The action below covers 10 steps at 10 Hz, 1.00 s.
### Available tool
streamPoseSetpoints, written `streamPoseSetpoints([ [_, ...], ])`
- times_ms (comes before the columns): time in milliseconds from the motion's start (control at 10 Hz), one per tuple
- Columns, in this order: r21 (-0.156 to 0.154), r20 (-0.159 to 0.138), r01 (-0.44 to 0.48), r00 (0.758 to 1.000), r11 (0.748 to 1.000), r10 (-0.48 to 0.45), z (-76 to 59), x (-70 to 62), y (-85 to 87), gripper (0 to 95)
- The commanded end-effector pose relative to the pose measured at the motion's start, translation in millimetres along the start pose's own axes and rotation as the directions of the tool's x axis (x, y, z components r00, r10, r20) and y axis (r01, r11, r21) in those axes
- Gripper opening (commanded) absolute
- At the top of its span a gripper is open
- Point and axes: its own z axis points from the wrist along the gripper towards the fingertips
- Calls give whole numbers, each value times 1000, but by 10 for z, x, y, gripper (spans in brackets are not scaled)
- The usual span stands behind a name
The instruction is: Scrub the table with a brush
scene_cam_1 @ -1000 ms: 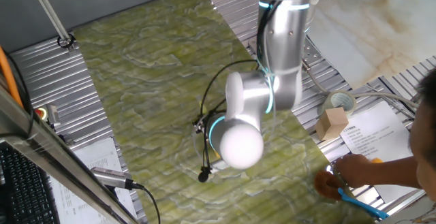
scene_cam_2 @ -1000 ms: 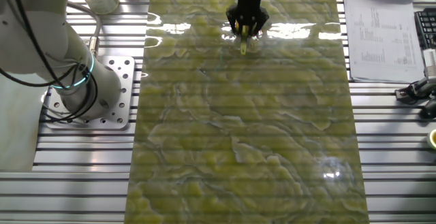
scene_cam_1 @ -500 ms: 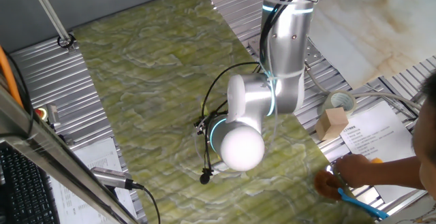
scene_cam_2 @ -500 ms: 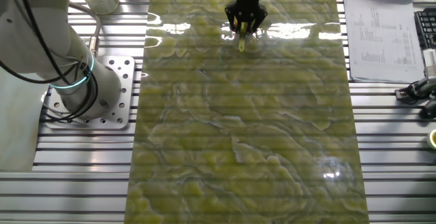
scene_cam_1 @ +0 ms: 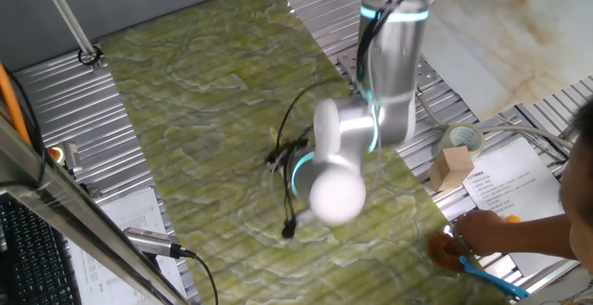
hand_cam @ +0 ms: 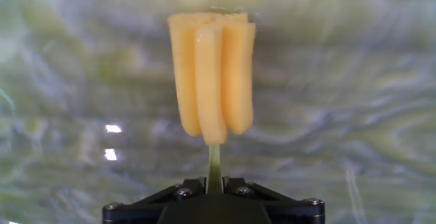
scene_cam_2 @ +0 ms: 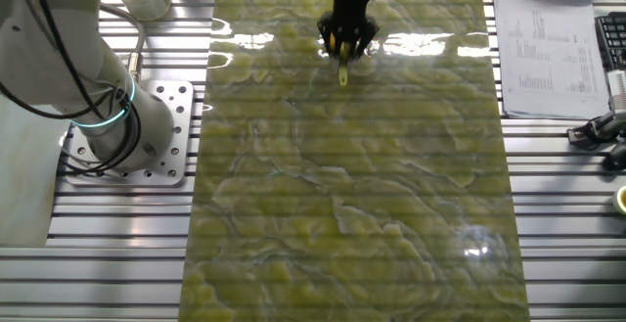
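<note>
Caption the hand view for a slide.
Gripper shut on the yellow brush, its head pointing at the green marbled table.

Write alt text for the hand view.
A yellow brush fills the centre, its thin handle clamped between the black gripper fingers at the bottom edge. Behind it lies the blurred green and yellow marbled table.

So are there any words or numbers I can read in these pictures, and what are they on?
None can be read.
Printed sheet beside the table: lines of text, too small.
Printed sheet near the tape roll: print, too blurred.
The brush in the gripper: no writing.
</note>
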Motion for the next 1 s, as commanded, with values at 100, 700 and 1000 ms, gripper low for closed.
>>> streamPoseSetpoints([
  [100,24,-7,22,1000,999,-21,125,121,60,0],
  [700,56,13,12,1000,998,-13,264,267,-180,0],
  [1000,56,32,-2,999,998,1,290,263,-509,0],
])
